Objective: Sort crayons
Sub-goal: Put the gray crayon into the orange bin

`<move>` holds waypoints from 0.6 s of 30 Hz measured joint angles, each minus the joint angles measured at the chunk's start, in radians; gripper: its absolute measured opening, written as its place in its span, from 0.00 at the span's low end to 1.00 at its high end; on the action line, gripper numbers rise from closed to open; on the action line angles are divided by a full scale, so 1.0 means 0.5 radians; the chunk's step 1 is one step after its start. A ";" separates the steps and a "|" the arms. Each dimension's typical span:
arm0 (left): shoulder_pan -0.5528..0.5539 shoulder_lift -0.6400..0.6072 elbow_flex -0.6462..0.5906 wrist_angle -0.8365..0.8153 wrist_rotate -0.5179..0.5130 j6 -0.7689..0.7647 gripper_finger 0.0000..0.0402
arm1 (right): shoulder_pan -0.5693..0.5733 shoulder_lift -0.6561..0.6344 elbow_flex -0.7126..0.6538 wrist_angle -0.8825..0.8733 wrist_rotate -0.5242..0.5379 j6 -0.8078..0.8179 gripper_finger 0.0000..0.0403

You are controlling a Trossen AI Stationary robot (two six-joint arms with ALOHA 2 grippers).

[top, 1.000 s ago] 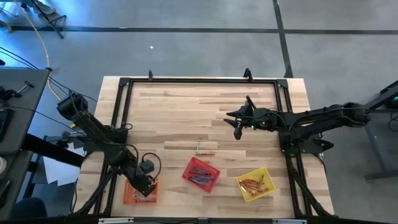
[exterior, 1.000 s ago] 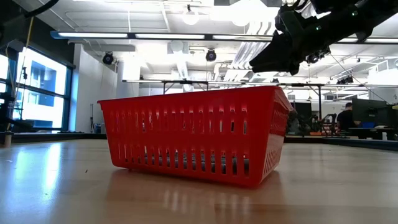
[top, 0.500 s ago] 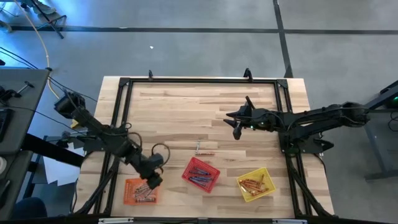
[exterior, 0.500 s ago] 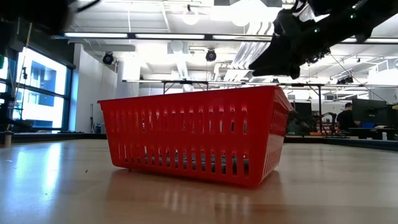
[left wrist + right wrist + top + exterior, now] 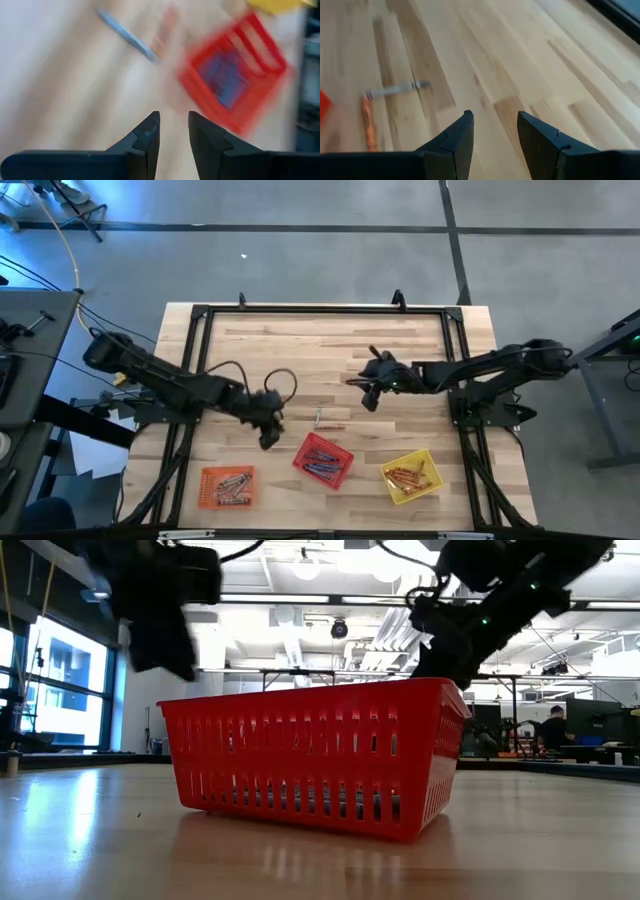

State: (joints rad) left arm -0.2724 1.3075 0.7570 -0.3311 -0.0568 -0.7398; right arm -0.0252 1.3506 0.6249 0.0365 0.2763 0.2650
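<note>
Two loose crayons (image 5: 328,418) lie on the bare wood near table centre, just above the red basket: one grey-silver (image 5: 396,89), one reddish-orange (image 5: 367,122), ends close together at an angle; whether they touch cannot be told. Both are thin short sticks.

Red basket (image 5: 322,460) holds bluish-purple crayons. Yellow basket (image 5: 411,476) to its right holds reddish-orange ones. Orange basket (image 5: 227,486) at the lower left holds a small pile, seemingly grey-silver, though the high view is too coarse to be sure.

Left gripper (image 5: 268,436) hangs just left of the red basket, fingers (image 5: 148,137) a narrow gap apart, nothing between them. Right gripper (image 5: 368,395) sits up and right of the loose crayons, fingers (image 5: 455,142) spread moderately, also empty.

Table (image 5: 300,350): light wood planks, black frame around the edge. Low view shows the red basket's mesh wall (image 5: 310,760), and behind it an open room with ceiling lights and a person (image 5: 553,730) at far right.
</note>
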 joint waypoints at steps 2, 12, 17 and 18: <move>0.077 0.005 0.000 0.035 -0.216 0.210 0.22 | 0.007 0.021 0.099 -0.217 0.004 -0.046 0.36; 0.492 0.413 0.002 0.490 -0.252 0.642 0.22 | 0.132 0.023 0.339 -1.352 0.124 0.135 0.36; 0.549 0.676 0.139 0.533 -0.101 0.940 0.22 | 0.214 0.023 0.346 -1.572 0.124 0.284 0.36; 0.547 0.721 0.188 0.512 -0.101 1.063 0.22 | 0.228 0.023 0.346 -1.582 0.123 0.303 0.36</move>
State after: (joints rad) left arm 0.0013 1.6679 0.8512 -0.0749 -0.1074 -0.2083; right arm 0.0890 1.3621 0.7979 -0.7547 0.3378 0.4163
